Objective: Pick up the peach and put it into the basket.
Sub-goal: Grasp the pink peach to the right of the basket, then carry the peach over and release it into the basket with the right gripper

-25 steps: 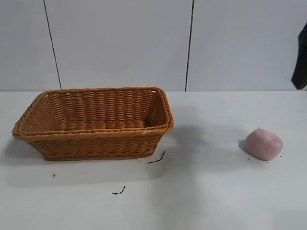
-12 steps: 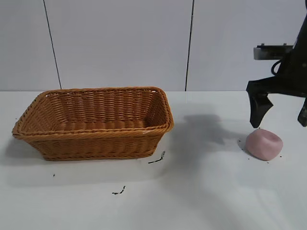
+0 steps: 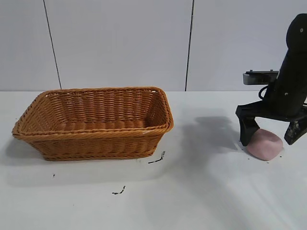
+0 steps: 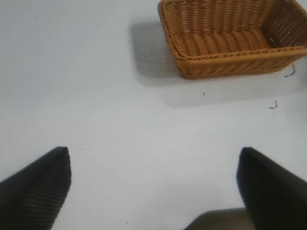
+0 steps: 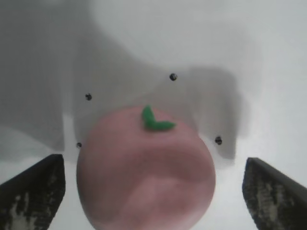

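White table point(image 3: 201, 191): one basket point(image 3: 96, 122); one peach point(image 3: 264, 144) between the spread, ungrasping right gripper point(image 3: 268, 139).

Basket point(image 3: 96, 122) left on table point(image 3: 201, 191); peach point(image 3: 264, 145) far right, between right hand point(image 3: 269, 136) fingers.

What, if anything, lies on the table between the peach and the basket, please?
Nothing visible does. The table between the peach and the wicker basket holds only small dark marks. The right tool straddles the peach, open.
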Robot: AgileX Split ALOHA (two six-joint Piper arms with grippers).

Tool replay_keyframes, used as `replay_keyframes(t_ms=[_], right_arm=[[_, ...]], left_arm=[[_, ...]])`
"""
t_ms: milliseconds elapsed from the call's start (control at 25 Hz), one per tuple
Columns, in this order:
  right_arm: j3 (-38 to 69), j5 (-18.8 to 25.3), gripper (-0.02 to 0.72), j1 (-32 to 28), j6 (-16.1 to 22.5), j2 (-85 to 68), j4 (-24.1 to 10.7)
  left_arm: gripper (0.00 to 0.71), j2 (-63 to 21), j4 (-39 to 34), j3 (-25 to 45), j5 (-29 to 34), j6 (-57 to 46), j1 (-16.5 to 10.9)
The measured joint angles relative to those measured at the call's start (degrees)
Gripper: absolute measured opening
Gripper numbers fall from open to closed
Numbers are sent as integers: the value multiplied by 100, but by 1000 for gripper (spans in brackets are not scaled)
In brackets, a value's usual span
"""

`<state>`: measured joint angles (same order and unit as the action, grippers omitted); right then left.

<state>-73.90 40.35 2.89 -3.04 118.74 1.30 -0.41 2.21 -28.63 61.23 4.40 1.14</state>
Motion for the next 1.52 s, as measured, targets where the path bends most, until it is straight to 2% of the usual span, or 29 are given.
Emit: replay_keyframes(t_ms=[40,160,320,400,680,1040,1320,1520], right_arm=[[-11,20,118,0,0,0,15],[-31,40,46,0,-23,-86,28],[-71,68,24,0,-40,-481,20],[-270,223,24,0,-40,-754,12],[-1679,1316,23,116,-40,-1114,-30],[-2848,1453,22,1324,-40,-938,-44],[-3867,1453,22,2518,-45,24,-39],[-4094,1135,22,3084,-182,819,-17]], left_arm=[[692,0,0,0,0,0,0],[692,0,0,0,0,0,0],[692,0,0,0,0,0,0],[692,0,0,0,0,0,0],[692,0,0,0,0,0,0],[692,0,0,0,0,0,0],[692,0,0,0,0,0,0],[692,0,0,0,0,0,0]])
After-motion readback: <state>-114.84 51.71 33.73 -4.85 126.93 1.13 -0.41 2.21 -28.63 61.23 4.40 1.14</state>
